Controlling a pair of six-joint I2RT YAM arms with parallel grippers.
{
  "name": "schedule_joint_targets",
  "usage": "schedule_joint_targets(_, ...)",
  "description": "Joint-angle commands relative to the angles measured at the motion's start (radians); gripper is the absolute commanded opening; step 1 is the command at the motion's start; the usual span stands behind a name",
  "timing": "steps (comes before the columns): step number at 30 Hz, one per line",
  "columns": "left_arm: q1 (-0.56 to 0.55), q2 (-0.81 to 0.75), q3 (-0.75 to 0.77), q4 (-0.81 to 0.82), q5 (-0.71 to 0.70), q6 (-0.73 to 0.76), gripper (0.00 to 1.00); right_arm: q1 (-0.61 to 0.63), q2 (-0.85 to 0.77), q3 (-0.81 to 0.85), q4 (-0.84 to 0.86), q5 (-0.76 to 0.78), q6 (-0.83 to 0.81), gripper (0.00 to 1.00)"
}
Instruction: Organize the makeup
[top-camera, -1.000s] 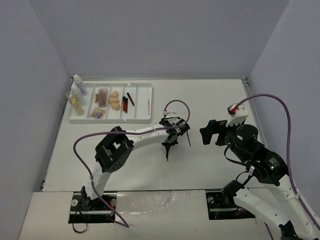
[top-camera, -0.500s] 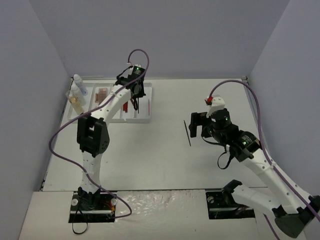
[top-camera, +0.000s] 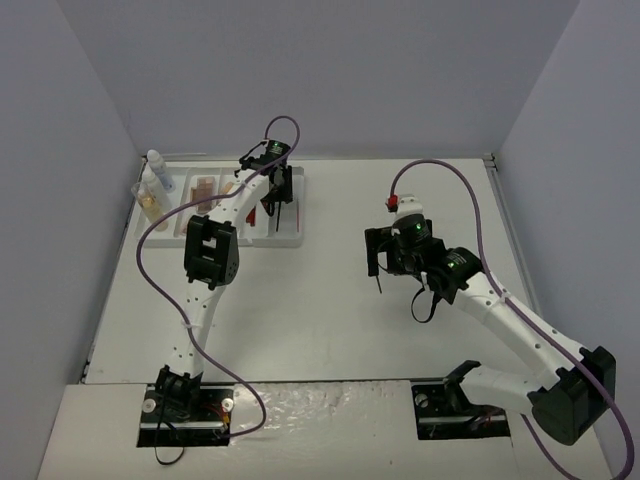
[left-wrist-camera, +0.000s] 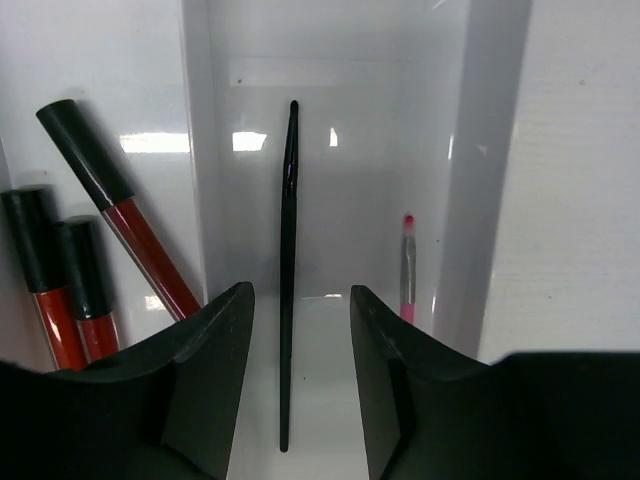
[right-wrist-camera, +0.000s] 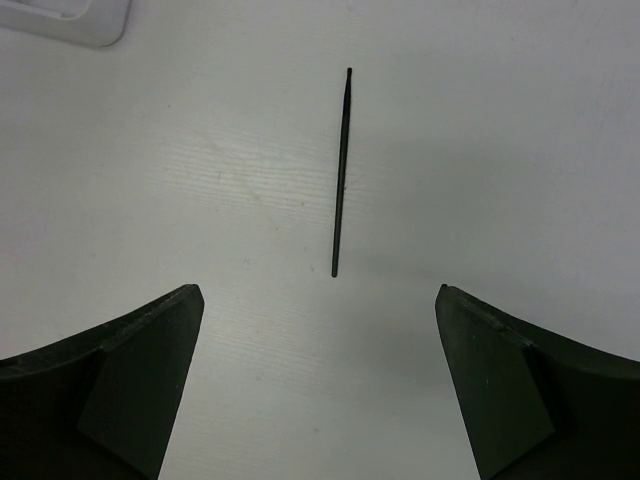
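Now my right claw (right-wrist-camera: 318, 298), wide and empty, faces the black pencil (right-wrist-camera: 341, 170) at upper centre of the frame, lengthwise straight ahead.

A white tray (top-camera: 286, 238) is lying at the far left of the pale tabletop (top-camera: 300, 320), close to the back wall (top-camera: 320, 80), its long side running parallel to that wall. Raised ridges (left-wrist-camera: 195, 150) are dividing it into narrow compartments, and its glossy floor is catching reflections of the lights. Plain grey walls are enclosing the tabletop on the left (top-camera: 50, 200) and right (top-camera: 590, 150). One rounded tray corner (right-wrist-camera: 70, 20) is showing in the right wrist view.
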Motion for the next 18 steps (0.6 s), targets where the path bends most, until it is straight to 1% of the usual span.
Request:
schedule_joint_targets(1,0.003,-0.208,-0.039,0.083,0.029,-0.01,0.48,-0.052,0.091,-0.018,0.08,-0.061,0.003,0.97)
schedule_joint_targets(3,0.001,-0.275,-0.139,0.133,0.042,-0.014,0.57,-0.09,0.137,-0.025,0.101,-0.116,0.001,0.94)
schedule_joint_targets(4,-0.003,-0.309,-0.162,0.154,0.044,-0.013,0.61,-0.104,0.163,-0.022,0.106,-0.126,0.0,0.92)
schedule_joint_targets(6,-0.01,-0.384,-0.252,0.199,0.052,-0.014,0.68,-0.117,0.226,-0.006,0.114,-0.129,-0.002,0.83)
schedule_joint_targets(8,-0.016,-0.462,-0.348,0.221,0.063,-0.014,0.72,-0.116,0.297,0.013,0.125,-0.127,-0.005,0.72)
schedule_joint_targets(11,-0.017,-0.567,-0.461,0.245,0.07,-0.01,0.76,-0.113,0.384,0.047,0.15,-0.135,-0.005,0.63)
schedule_joint_targets(13,-0.017,-0.633,-0.554,0.263,0.071,-0.002,0.78,-0.111,0.429,0.058,0.176,-0.132,-0.001,0.59)
schedule_joint_targets(15,-0.015,-0.736,-0.635,0.273,0.067,0.032,0.8,-0.11,0.492,0.072,0.2,-0.133,0.008,0.52)
schedule_joint_targets(18,-0.012,-0.834,-0.742,0.275,0.056,0.065,0.85,-0.11,0.547,0.093,0.233,-0.128,0.013,0.49)
